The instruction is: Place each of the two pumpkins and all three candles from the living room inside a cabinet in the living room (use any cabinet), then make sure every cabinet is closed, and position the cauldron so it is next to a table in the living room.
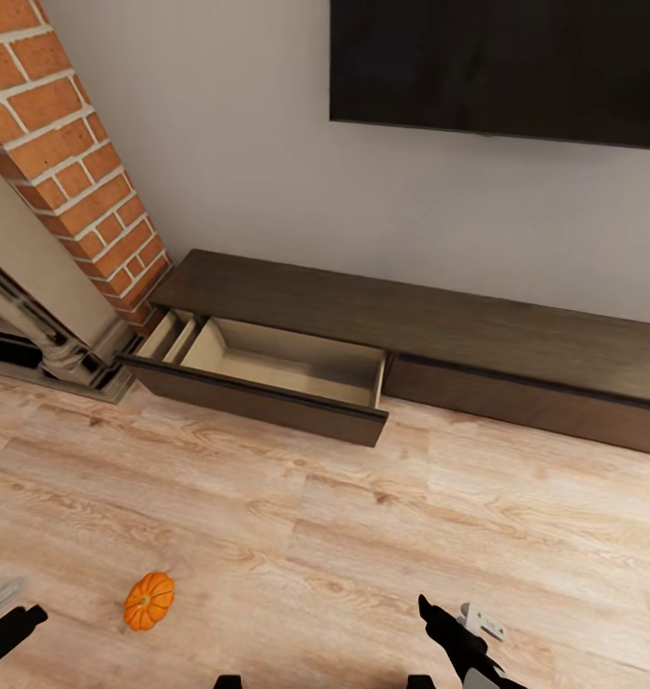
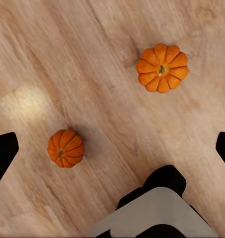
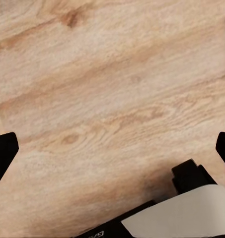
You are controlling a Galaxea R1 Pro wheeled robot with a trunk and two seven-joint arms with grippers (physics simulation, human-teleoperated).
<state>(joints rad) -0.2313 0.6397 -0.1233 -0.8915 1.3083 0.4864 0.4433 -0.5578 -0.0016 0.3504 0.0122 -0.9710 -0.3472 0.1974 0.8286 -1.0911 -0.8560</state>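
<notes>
Left hand [image 2: 112, 148] hangs over the floor [image 2: 52, 49], fingers spread wide, holding nothing; fingertips at the frame's left and right edges. Under it two pumpkins lie on the boards: small pumpkin [image 2: 66, 148] lower left, between the fingers; big pumpkin [image 2: 162, 68] upper right, well apart from it. Right hand [image 3: 112, 148] also released, empty, bare wood beneath.

Head view: left hand at lower-left corner, right hand [image 1: 449, 622] at lower right, one pumpkin [image 1: 149, 600] on the floor near the left hand. Cabinet [image 1: 411, 316] runs along the wall mid-frame; its left drawer [image 1: 267, 368] is pulled out, beige inside, looks empty as far as I can see. Right drawer front is shut.

Progress, my read: nothing stowed yet. Both pumpkins still on the floor; candles, cauldron and closing the drawer all left.

Around: brick column [image 1: 76, 163] upper left, TV [image 1: 502, 67] upper right. Open floor between pumpkins and drawer, nothing blocking.
</notes>
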